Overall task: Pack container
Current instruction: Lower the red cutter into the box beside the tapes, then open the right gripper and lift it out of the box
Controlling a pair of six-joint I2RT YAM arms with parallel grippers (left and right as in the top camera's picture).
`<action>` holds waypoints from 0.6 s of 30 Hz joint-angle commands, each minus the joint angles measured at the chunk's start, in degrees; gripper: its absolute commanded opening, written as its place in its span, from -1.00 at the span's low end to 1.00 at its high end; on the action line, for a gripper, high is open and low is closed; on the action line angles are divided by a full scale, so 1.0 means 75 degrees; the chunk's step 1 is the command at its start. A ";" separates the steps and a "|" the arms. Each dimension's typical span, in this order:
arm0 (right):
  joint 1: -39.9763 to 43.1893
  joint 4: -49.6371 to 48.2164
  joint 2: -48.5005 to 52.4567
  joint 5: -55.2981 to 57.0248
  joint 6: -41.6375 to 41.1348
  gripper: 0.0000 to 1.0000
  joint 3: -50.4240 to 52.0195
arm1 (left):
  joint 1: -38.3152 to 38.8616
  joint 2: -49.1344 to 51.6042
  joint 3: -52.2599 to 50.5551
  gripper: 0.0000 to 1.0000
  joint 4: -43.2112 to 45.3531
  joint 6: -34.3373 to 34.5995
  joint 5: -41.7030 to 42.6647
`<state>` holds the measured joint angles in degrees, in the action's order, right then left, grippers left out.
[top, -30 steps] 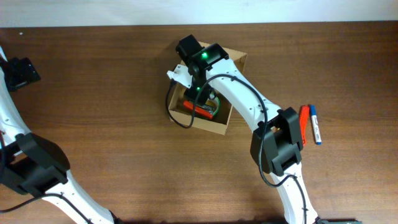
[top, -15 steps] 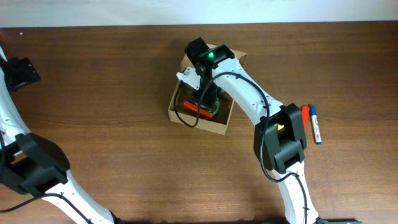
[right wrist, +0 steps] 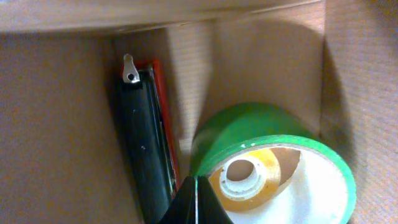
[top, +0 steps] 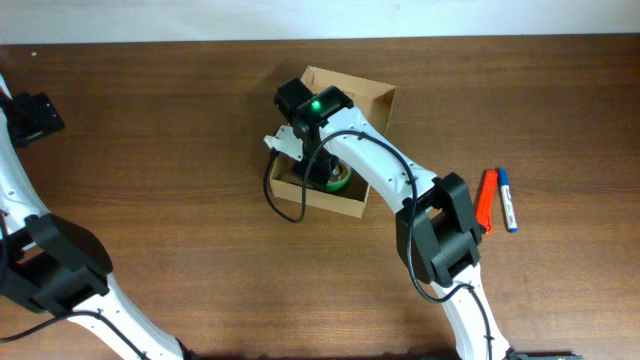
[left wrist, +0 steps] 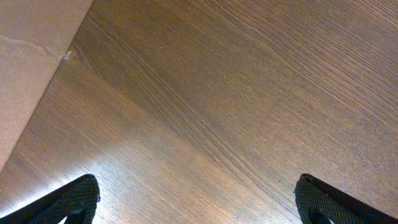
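Container sitting open mid-desk, already holding a green tape roll and a red-and-black tool. Right claw hovering inside, fingers apparently together; left claw idling with fingers apart. Orange marker and blue marker lying outside, probably awaiting packing.

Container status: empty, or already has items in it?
Not empty. The right wrist view shows a green tape roll and a black-and-red item lying inside the container.
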<state>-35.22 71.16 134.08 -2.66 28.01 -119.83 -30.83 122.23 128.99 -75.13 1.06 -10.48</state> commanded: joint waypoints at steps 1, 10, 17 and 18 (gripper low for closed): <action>0.0143 -0.0041 -0.0254 0.0102 -0.0064 -0.93 -0.0020 | -0.0006 -0.0140 -0.0058 1.00 0.0012 -0.0093 0.0029; 0.0303 0.0047 -0.1049 0.0271 -0.0472 -0.93 -0.0184 | -0.0006 -0.0140 -0.0058 1.00 0.0015 -0.0093 0.0029; 0.1107 -0.0035 -0.3672 0.1539 -0.1046 -0.20 -0.0181 | -0.0006 -0.0140 -0.0058 1.00 0.0012 -0.0093 0.0029; 0.1408 -0.0035 -0.4112 0.1539 -0.1279 -0.02 -0.0181 | -0.0006 -0.0140 -0.0058 1.00 0.0012 -0.0093 0.0029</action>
<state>-26.92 70.96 107.55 5.89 20.75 -120.20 -30.83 122.23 128.99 -75.13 1.06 -10.48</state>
